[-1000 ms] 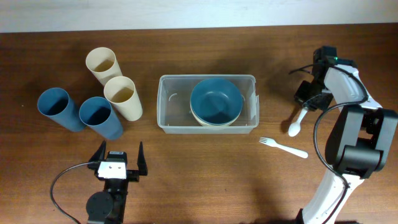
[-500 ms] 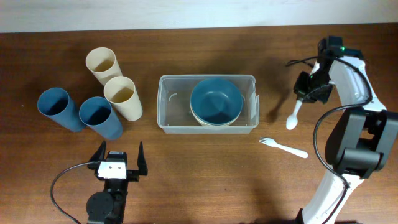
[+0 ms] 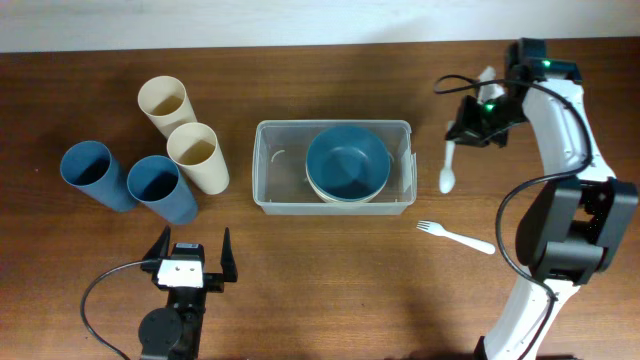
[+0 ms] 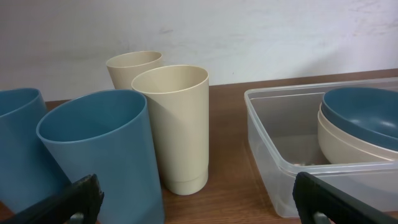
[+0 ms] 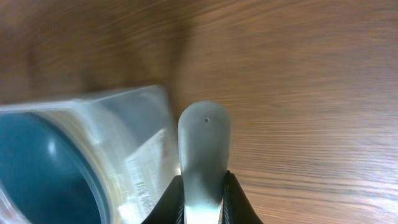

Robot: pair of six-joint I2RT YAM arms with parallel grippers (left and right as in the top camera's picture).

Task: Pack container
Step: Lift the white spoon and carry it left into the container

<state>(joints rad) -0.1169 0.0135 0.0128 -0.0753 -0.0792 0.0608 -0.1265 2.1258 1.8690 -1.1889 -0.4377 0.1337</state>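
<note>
The clear plastic container (image 3: 270, 170) sits mid-table, holding a blue bowl (image 3: 347, 162) stacked in a cream bowl; it also shows in the left wrist view (image 4: 273, 143) and the right wrist view (image 5: 134, 155). My right gripper (image 3: 468, 130) is shut on a white spoon (image 3: 447, 172), held in the air just right of the container's right end; the spoon (image 5: 204, 146) hangs between the fingers (image 5: 202, 193). A white fork (image 3: 455, 236) lies on the table to the right. My left gripper (image 3: 190, 262) is open and empty near the front edge, its fingers (image 4: 193, 199) spread wide.
Two cream cups (image 3: 197, 157) and two blue cups (image 3: 160, 188) stand left of the container; in the left wrist view they stand close ahead (image 4: 177, 124). The right arm reaches in from the front right.
My right gripper has lifted the spoon off the table and carried it left, towards the container's right end. The left arm has not moved.
</note>
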